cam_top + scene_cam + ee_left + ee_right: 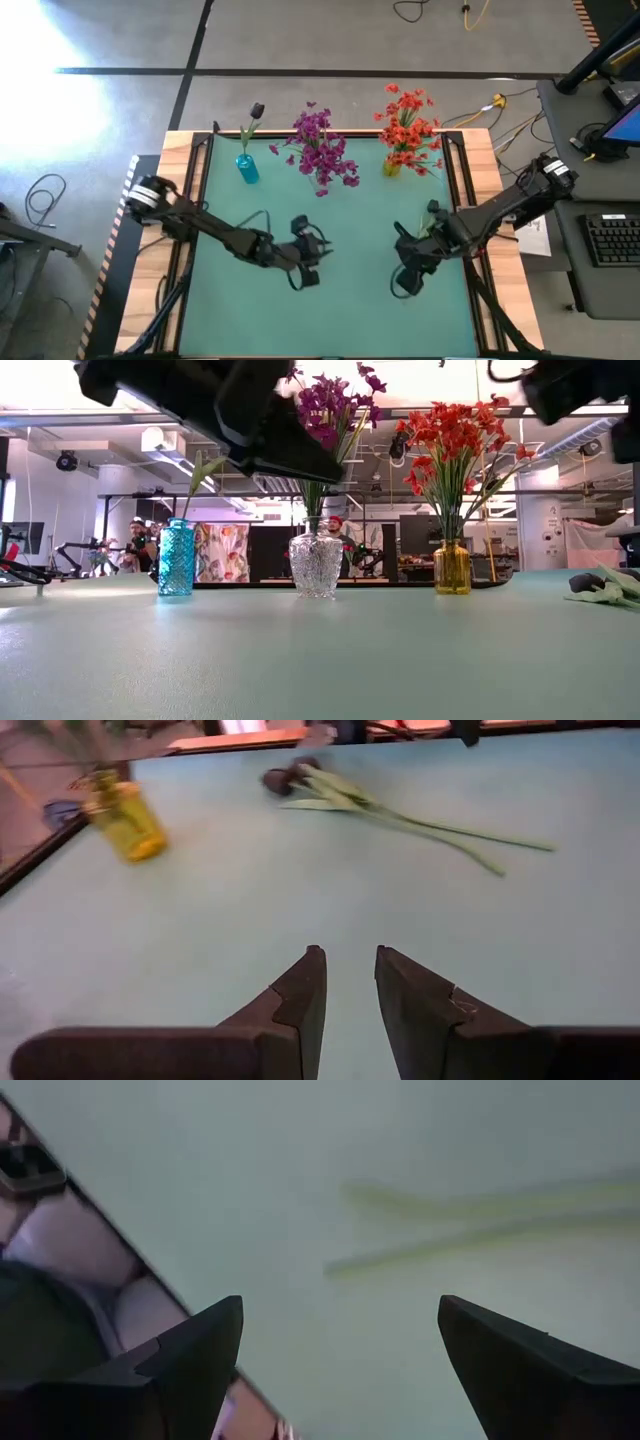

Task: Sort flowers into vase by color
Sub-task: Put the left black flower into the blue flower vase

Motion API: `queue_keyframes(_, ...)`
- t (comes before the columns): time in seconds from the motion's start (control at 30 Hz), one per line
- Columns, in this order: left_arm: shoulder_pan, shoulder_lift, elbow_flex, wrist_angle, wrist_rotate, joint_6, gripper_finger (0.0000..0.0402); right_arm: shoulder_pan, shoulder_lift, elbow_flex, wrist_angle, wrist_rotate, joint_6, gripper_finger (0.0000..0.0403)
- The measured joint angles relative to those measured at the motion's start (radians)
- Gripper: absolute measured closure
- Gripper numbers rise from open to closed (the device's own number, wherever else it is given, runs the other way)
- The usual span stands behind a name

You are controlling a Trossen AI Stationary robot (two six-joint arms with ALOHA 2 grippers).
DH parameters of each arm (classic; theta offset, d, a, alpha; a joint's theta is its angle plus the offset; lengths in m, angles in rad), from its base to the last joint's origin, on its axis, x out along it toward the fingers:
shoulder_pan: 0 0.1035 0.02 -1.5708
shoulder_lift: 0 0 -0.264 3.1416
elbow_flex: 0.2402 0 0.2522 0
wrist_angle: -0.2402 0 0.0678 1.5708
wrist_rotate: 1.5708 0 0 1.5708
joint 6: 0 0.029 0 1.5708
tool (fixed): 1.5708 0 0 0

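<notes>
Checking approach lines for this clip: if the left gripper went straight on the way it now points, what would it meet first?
Judging by its wrist view, the left gripper faces bare green mat, then the dark-budded flower lying flat there; the stems would likely come first. Depth is unclear.

A keyboard point(610, 238) sits on a side desk point(590, 290); cables point(45, 198) lie on the floor.

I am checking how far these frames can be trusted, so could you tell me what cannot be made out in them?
- High view: the loose dark-budded flower on the mat is mostly hidden under the right arm.
- Right wrist view: the stems below the open right gripper are blurred; no bloom shows.
- Low view: both grippers are cut off by the top edge.
- Left wrist view: the yellow vase is blurred, its flowers cut off.
</notes>
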Motion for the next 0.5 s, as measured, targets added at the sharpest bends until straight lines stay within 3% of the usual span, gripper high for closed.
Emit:
queue_keyframes(0.33, -0.044, 0.202, 0.188, -0.001, -0.057, 0.017, 0.0323, 0.136, -0.044, 0.0, -0.002, -0.023, 0.062, 0.0077)
queue_keyframes(0.5, -0.086, 0.294, 0.278, 0.012, -0.121, 0.027, 0.0323, 0.155, -0.133, 0.0, 0.0, 0.088, 0.016, 0.0077)
